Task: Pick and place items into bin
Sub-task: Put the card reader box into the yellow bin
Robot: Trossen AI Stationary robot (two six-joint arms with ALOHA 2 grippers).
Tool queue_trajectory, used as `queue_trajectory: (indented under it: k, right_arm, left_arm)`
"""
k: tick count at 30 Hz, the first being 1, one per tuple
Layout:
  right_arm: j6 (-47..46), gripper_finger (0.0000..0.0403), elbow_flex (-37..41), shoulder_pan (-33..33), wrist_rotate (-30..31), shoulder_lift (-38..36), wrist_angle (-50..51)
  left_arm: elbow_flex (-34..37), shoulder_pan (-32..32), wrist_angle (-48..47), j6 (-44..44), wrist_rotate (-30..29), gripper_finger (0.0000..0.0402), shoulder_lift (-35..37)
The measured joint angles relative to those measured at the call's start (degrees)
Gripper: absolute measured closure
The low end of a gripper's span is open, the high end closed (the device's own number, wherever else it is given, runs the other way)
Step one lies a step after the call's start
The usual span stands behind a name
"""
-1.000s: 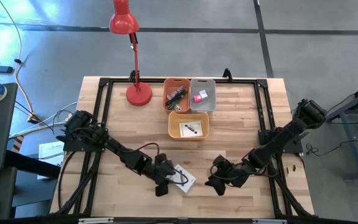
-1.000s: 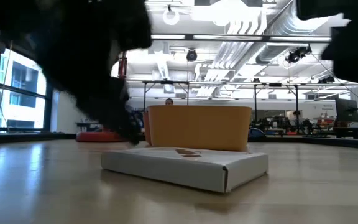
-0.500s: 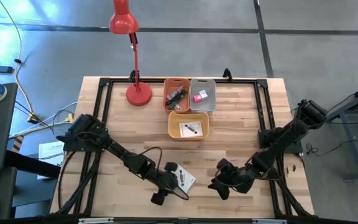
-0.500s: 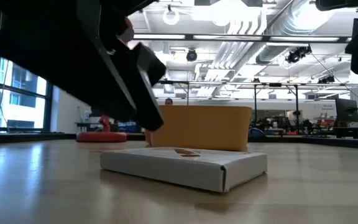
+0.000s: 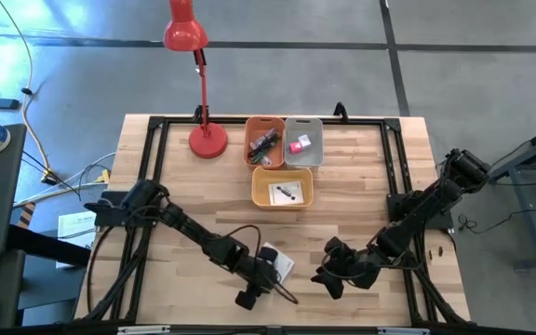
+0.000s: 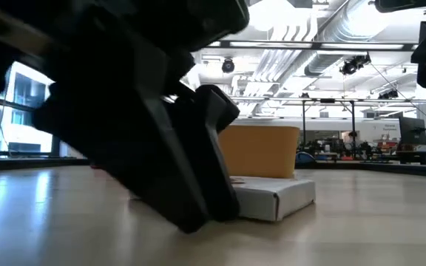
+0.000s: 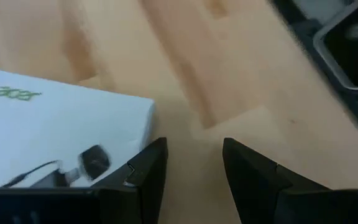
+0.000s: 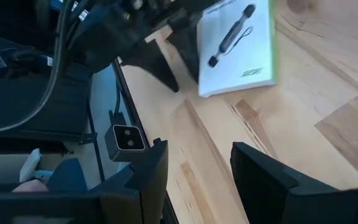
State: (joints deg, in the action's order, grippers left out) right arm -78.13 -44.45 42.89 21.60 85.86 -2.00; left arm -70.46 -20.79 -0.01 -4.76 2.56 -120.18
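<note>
Left gripper (image 5: 261, 290) has moved down beside white box (image 5: 276, 262), jaws apart, empty. Right gripper (image 5: 328, 280) hovers still, jaws apart, empty. Risk: off-edge grip shoves box.

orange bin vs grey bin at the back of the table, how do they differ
The orange bin holds dark, cable-like items; the grey bin holds a red-pink cube. The orange bin is nearer the lamp base; the grey bin is on its far side. Both are similar open bins, side by side.
</note>
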Motion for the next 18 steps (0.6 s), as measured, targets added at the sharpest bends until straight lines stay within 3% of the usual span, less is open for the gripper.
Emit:
queue_trajectory:
  k: [11,18]
  right_arm:
    - [-0.04,0.0238,0.0,0.02,-0.27,0.0,0.05]
    - [-1.53,0.0238,0.0,0.02,0.16,0.0,2.96]
  left_arm:
    - [-0.71,6.37,-0.29,-4.71,-4.39,0.0252,-0.08]
    - [-4.61,8.36,-0.67,-0.55,-2.88,0.0252,1.09]
